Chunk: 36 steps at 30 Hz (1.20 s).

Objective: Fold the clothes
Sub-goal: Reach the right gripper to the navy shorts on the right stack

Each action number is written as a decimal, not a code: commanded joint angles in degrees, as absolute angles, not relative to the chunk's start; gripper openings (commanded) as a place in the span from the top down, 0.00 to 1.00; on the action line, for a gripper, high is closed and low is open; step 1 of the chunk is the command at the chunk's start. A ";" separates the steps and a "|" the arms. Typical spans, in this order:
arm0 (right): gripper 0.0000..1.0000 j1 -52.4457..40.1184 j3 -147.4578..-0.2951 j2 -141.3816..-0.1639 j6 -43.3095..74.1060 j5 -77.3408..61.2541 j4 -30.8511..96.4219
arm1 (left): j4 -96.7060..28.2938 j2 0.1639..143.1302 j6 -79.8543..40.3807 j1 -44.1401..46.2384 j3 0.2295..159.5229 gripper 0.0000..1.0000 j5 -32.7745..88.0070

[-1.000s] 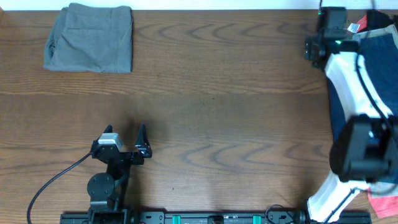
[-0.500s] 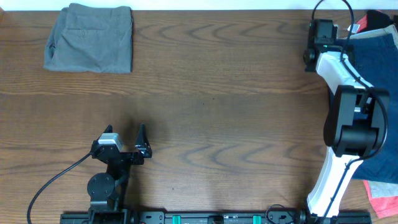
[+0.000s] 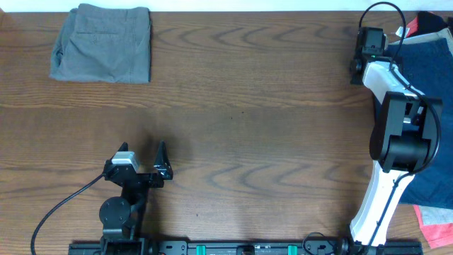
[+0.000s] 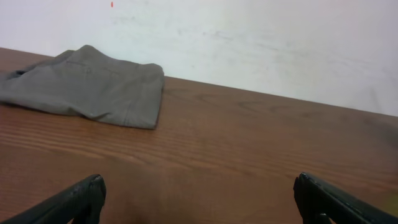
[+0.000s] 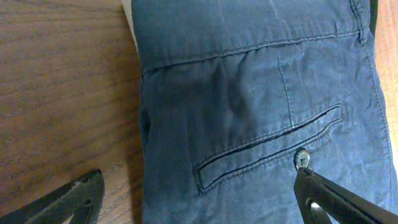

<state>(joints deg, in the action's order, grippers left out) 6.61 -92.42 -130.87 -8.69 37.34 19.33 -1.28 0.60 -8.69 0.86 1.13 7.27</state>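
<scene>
Lying folded in the upper left of the overhead frame, a pair of grey-green cloth shorts (image 3: pixel 102 44) is seen on the brown wood-grain desk (image 3: pixel 248 106), close to its far edge. In the lower left of the same frame, the left claw (image 3: pixel 144 154) is spread wide with nothing held. In the left wrist view only bare desk is seen between its black fingers, and the grey-green shorts are seen well apart from it, in the upper left below a white wall (image 4: pixel 280 37).

At the far right of the overhead frame, a dark navy blue pair of cloth shorts (image 3: pixel 435 64) lies at the desk's edge, partly covered by the white-and-black right arm (image 3: pixel 386 74). The right claw (image 5: pixel 199 186) is spread wide over this pair, gripping nothing. In the right wrist view a slit back pocket (image 5: pixel 267 146) with a small round button (image 5: pixel 303 158) is seen on the navy cloth. A scrap of red cloth (image 3: pixel 433 221) is seen in the lower right corner.
</scene>
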 commanded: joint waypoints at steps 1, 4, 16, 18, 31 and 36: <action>0.08 7.60 -93.27 -132.51 -9.28 36.67 19.40 | -3.36 0.36 -7.70 1.06 0.23 0.02 8.05; 0.21 8.27 -93.27 -132.51 -9.28 36.64 19.46 | -3.36 0.36 -7.70 1.06 0.23 0.02 8.05; 0.87 8.82 -93.27 -132.49 -8.99 37.52 20.16 | -3.36 0.36 -7.70 1.06 0.23 0.02 8.05; 0.99 8.82 -93.27 -132.49 -8.05 37.50 20.47 | -3.36 0.36 -7.70 1.06 0.23 0.02 8.05; 0.96 8.97 -93.32 -128.73 -0.36 33.10 22.52 | -3.36 0.36 -7.70 1.06 0.23 0.02 8.05; 0.31 8.95 -93.30 -128.62 -3.44 26.26 22.52 | -3.36 0.36 -7.70 1.06 0.23 0.02 8.05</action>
